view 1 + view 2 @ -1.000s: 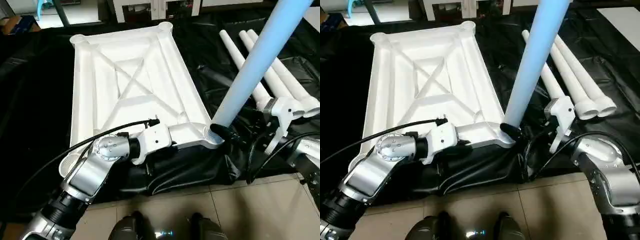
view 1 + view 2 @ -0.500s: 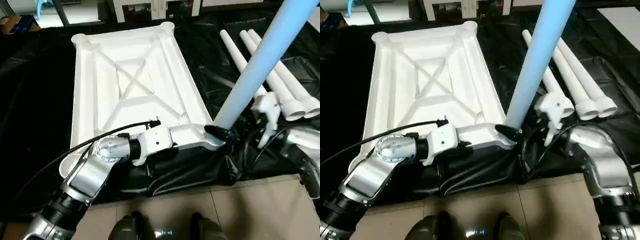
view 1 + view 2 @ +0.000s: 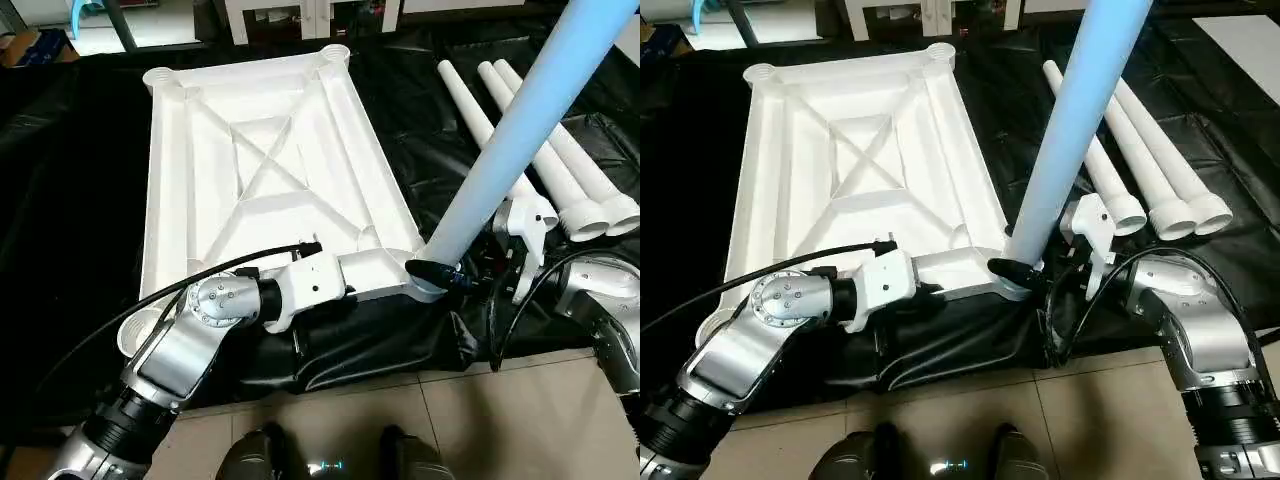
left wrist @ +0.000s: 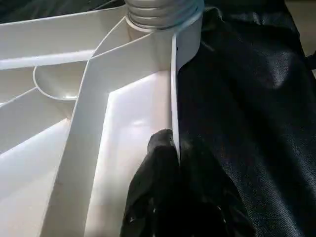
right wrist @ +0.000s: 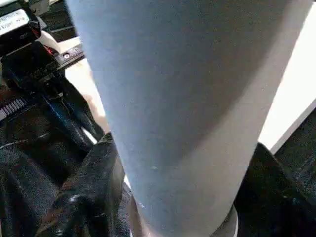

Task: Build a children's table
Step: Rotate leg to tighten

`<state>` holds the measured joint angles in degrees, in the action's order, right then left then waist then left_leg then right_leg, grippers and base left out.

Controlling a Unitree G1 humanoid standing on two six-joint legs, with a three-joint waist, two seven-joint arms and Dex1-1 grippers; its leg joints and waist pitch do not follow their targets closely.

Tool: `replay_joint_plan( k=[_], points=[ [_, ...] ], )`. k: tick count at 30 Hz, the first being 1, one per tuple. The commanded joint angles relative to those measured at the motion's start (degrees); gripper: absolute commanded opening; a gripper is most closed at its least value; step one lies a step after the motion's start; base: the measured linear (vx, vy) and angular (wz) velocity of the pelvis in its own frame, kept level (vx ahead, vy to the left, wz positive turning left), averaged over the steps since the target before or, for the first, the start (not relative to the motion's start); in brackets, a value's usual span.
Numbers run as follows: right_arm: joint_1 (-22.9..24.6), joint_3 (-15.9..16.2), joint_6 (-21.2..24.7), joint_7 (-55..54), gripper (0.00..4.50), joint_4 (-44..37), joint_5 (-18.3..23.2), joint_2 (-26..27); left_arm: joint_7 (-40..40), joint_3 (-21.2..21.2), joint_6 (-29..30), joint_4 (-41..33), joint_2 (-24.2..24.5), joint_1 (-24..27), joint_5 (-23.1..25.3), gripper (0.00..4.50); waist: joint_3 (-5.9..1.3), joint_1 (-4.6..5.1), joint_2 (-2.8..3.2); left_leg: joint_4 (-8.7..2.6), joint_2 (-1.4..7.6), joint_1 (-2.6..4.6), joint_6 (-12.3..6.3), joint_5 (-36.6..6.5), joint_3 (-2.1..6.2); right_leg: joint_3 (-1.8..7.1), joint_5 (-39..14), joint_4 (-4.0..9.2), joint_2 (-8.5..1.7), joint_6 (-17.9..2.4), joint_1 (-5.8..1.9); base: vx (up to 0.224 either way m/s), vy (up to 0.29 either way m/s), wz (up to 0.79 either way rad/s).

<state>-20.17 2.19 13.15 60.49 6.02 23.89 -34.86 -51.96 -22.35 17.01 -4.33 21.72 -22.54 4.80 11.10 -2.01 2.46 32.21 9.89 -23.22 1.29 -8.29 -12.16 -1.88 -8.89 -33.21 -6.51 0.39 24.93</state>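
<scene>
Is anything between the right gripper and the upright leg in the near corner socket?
Nothing visible. In the right wrist view the right gripper's black fingers already flank the upright leg, with no object between them and the tube.

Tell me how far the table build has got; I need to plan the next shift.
One leg stands in the near right corner socket of the upturned table top. In hand: the left gripper pinches the top's near rim, while the right gripper's fingers flank that leg's base, so seating it looks unfinished. Left: three legs lie on the black sheet, three sockets empty.
</scene>
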Motion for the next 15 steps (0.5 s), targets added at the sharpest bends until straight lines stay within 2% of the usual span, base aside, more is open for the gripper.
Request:
replay_joint_plan(
  k=[1,6,7,10,15],
  points=[
    [-0.2,-0.3,-0.7,1.3,2.57,0.4,-0.6,-0.4,-0.1,-2.0,-1.3,0.1,-1.5,1.9,-1.9,0.0,-5.07,0.17,-2.94,-2.59,2.59,1.4,-11.15,-6.1,1.19,1.53,-11.6,2.82,-1.56,-13.8,-2.74,0.0,0.0,0.0],
    [-0.2,-0.5,-1.3,1.6,2.13,1.0,-0.8,-0.5,-0.2,-2.0,-1.4,0.3,-1.6,1.9,-1.8,0.0,-5.03,0.17,-2.85,-2.58,2.59,1.39,-11.0,-6.4,1.18,1.53,-11.7,2.84,-1.53,-13.8,-2.73,0.0,0.0,0.0],
    [-0.2,-0.4,-1.4,1.6,2.13,1.1,-0.9,-0.4,-0.2,-2.1,-1.4,0.3,-1.7,2.0,-1.8,0.0,-4.93,0.14,-2.7,-2.63,2.6,1.39,-11.0,-6.5,1.22,1.52,-11.7,2.86,-1.55,-13.9,-2.72,0.0,0.0,0.0],
    [0.0,-0.2,-1.8,1.6,2.07,1.5,-1.1,-0.3,-0.3,-2.2,-1.3,0.2,-1.7,2.1,-1.8,0.0,-4.98,0.15,-2.9,-2.62,2.61,1.42,-10.93,-6.7,1.21,1.53,-11.9,2.89,-1.56,-13.9,-2.75,0.0,0.0,0.0],
    [0.5,-0.5,-3.0,-1.0,2.01,2.7,-2.2,1.0,0.2,-2.3,-0.8,0.3,-1.5,2.2,-1.0,0.0,-4.94,0.21,-2.81,-2.64,2.6,1.36,-10.86,-6.9,1.22,1.5,-12.3,2.95,-1.58,-13.9,-2.72,0.0,0.0,0.0]
  ],
)
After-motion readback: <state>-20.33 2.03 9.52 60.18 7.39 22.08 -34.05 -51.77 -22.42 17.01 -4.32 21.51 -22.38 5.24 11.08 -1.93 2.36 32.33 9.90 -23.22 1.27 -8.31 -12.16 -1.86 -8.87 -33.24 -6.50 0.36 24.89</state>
